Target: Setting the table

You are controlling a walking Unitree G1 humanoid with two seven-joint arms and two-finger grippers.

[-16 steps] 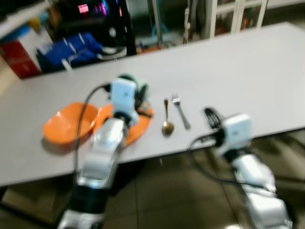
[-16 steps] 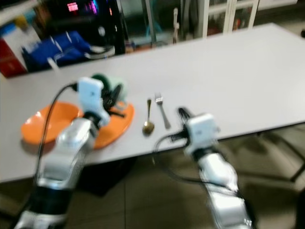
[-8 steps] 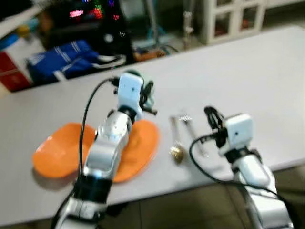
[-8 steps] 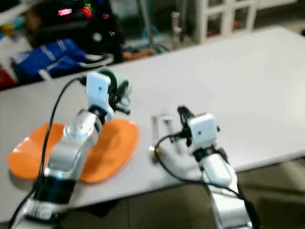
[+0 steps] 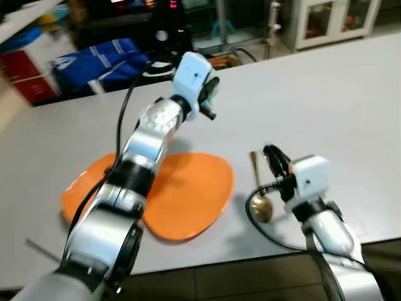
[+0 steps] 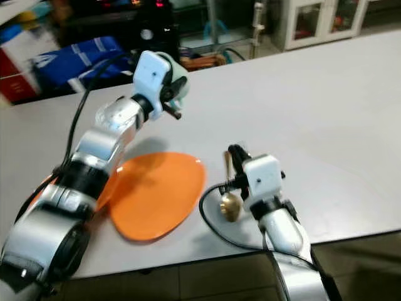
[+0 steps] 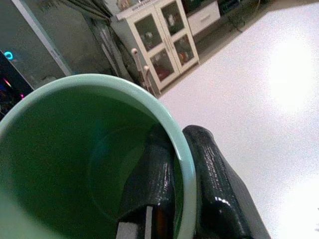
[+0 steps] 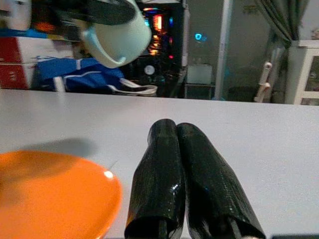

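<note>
We held the green cup (image 7: 75, 164) up over the table (image 5: 351, 94) with our left gripper (image 7: 182, 189) pinching its rim, probably to set it near the orange plate (image 5: 188, 191), while our right gripper (image 8: 187, 179) waited pressed together by the spoon (image 5: 258, 197).

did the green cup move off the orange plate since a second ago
Yes. The left gripper has carried the green cup up and away from the orange plate, out over the table's far side.

L gripper (image 7: 174, 164) pinching green mug (image 7: 60, 164) rim — over table (image 7: 269, 109).
</note>
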